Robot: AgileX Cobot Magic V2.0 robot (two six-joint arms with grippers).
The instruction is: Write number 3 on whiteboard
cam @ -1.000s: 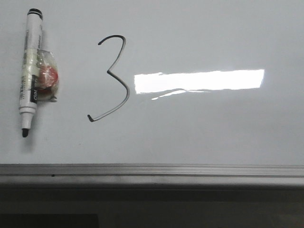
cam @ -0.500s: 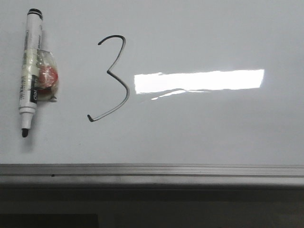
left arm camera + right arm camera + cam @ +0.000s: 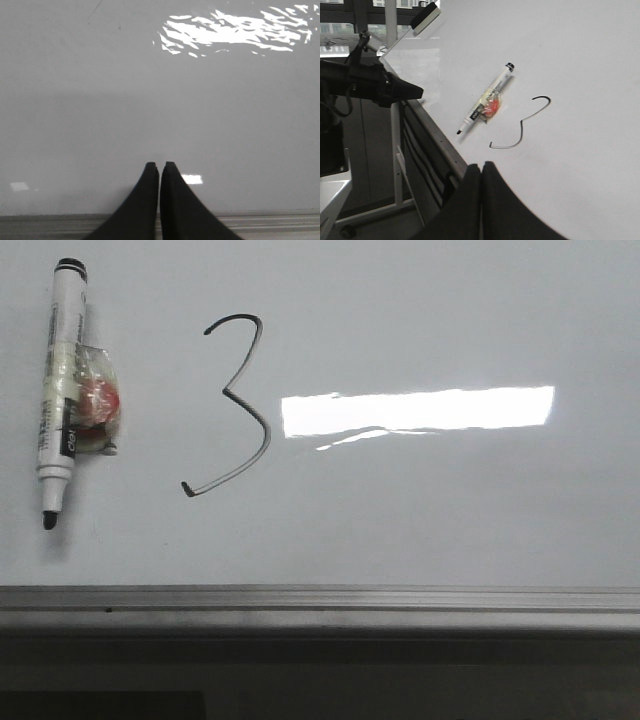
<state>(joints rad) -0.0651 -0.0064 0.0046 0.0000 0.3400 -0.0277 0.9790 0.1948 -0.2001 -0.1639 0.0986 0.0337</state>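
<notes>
A thin black number 3 [image 3: 240, 405] is drawn on the whiteboard [image 3: 430, 520], left of a bright glare patch. A white marker pen [image 3: 60, 390] with a black tip lies flat to the left of the digit, tip toward the board's near edge, with a taped red-and-clear lump on its side. The right wrist view shows the digit [image 3: 522, 125] and the pen [image 3: 487, 102] too. My left gripper [image 3: 160, 165] is shut and empty over bare board. My right gripper [image 3: 481, 166] is shut and empty above the board's near edge, well short of the digit.
A grey metal edge strip [image 3: 320, 600] runs along the board's near side. In the right wrist view the left arm [image 3: 375, 85] reaches in beside the board, with a metal stand [image 3: 400, 165] and floor below it.
The front view has shifted very slightly; pen and digit sit a few pixels further left. Nothing else has moved.
</notes>
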